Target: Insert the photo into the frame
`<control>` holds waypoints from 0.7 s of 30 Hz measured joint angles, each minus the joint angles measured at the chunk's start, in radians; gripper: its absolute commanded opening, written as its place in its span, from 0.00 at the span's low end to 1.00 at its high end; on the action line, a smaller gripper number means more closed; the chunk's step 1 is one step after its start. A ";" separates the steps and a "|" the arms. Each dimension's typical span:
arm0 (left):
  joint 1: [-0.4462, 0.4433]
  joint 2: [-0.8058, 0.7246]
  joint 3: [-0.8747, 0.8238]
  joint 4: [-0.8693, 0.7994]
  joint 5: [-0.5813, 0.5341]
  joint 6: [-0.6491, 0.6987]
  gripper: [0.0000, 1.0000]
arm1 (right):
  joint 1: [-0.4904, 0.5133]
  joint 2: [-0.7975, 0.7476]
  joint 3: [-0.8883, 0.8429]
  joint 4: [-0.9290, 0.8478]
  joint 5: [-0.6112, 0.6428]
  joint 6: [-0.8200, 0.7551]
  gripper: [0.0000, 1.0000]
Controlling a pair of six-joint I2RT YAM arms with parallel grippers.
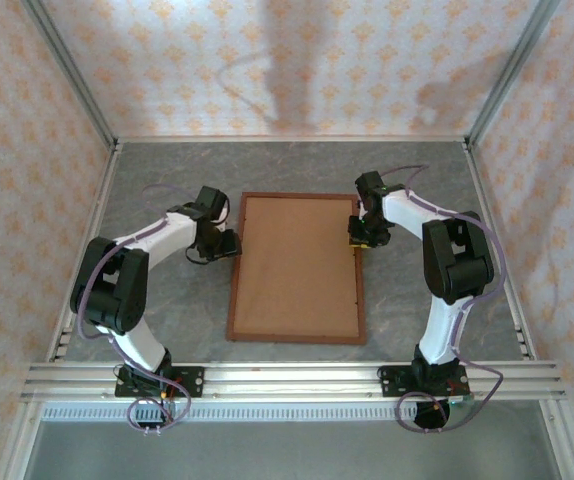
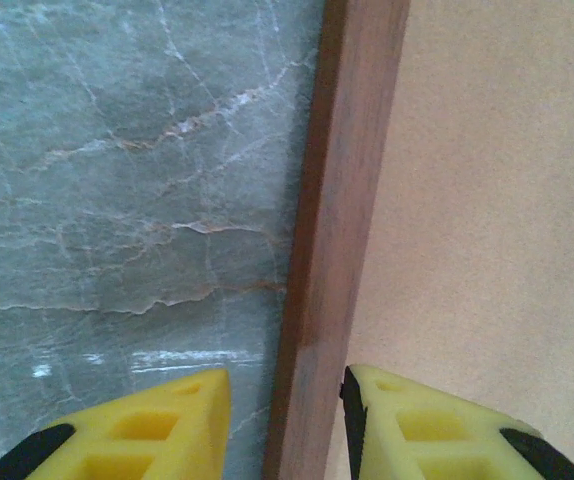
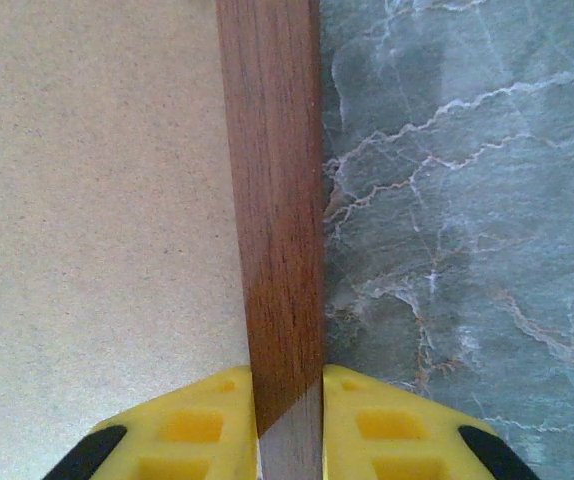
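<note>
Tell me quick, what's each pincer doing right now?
Left pincer: open, straddling the frame rail, gap on one side, not clamped.
Right pincer: closed on the frame's opposite rail.

Lab test booth: wallpapered panels (image 1: 287,60), aluminium rails (image 1: 297,380).

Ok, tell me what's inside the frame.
A plain brown board fills the frame edge to edge. Whatever lies under that board is covered, so I cannot tell whether the photo is there.
</note>
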 measured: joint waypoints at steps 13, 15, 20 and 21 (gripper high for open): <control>-0.019 0.003 -0.010 -0.022 0.020 0.001 0.32 | 0.000 0.000 0.000 0.000 0.001 0.000 0.19; -0.019 0.008 -0.010 -0.022 0.023 0.000 0.31 | 0.000 0.000 0.000 0.000 0.001 0.000 0.19; -0.019 0.037 -0.010 -0.016 0.029 0.000 0.30 | 0.000 0.001 0.002 -0.002 0.001 0.000 0.19; -0.019 0.037 -0.010 -0.014 0.031 0.000 0.30 | 0.000 0.002 0.002 -0.002 0.001 0.000 0.19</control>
